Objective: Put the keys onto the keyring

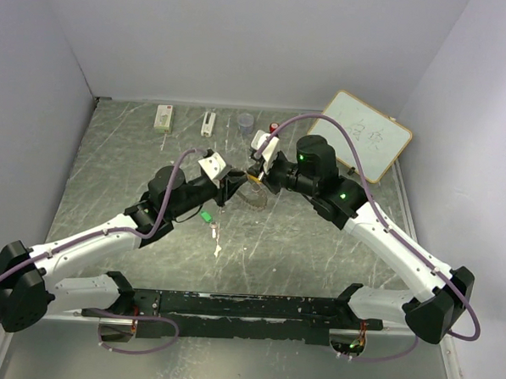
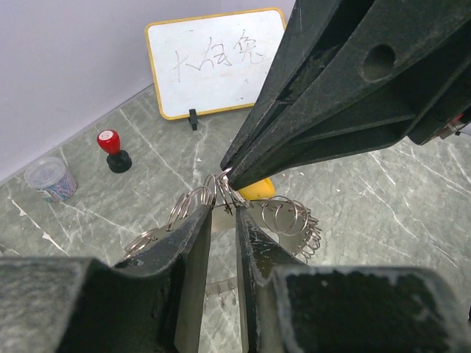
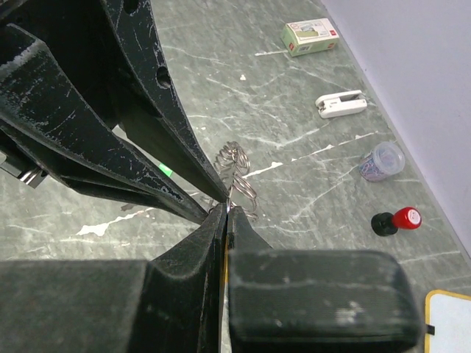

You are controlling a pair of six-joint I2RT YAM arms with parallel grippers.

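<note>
The green key (image 1: 207, 215) lies flat on the table (image 1: 318, 244), on the near side of the left gripper (image 2: 223, 213) and apart from both pairs of jaws. Just past it, the keyring (image 2: 287, 219) hangs between the two grippers, its looped silver rim running across the left fingertips. The left jaws stand narrow, with only a slim gap showing (whether they actually clamp the rim I cannot tell). Meeting them tip to tip from the far side, the right gripper (image 3: 224, 217) is closed on the yellow-orange key (image 2: 257, 190), whose head shows just under its fingertips, right against the keyring. The left arm (image 1: 89, 236) and the right arm (image 1: 395, 235) both reach inward and forward, meeting over the middle of the table. Farther off stand a red-capped knob (image 2: 110, 147) and a whiteboard (image 2: 217, 62).
</note>
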